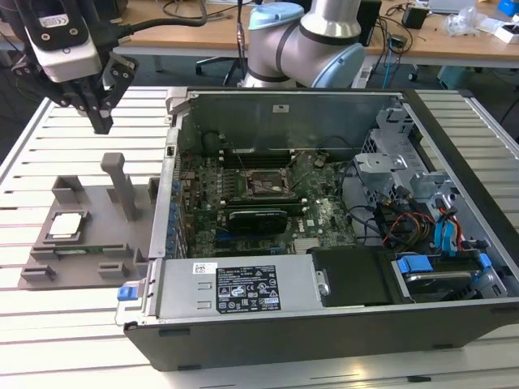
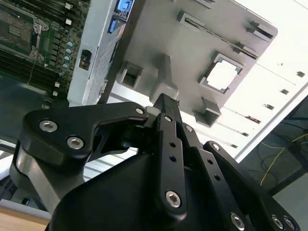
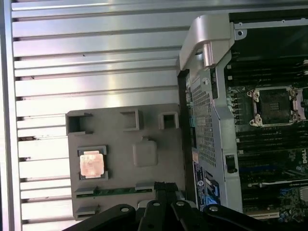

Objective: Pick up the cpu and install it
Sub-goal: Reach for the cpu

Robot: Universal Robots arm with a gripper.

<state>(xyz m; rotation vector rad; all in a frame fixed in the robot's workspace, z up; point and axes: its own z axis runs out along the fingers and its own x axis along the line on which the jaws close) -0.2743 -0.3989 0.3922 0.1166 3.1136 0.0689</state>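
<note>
the pincer (image 1: 103,121) hangs clenched and empty, fingertips pressed together, well above the grey fixture plate (image 1: 101,219) on the slatted table (image 1: 32,154). the cpu (image 1: 65,226) lies flat in its square nest on that plate, apart from the fingers and beside the open computer case (image 1: 324,324), whose bare socket (image 1: 266,185) sits on the motherboard. a descent with the fingers closed would likely strike the chip's lid or the upright post (image 1: 122,186) nearby rather than straddle the chip. the arm (image 1: 316,40) reaches out over the plate, wrist aiming the tool downward.
</note>
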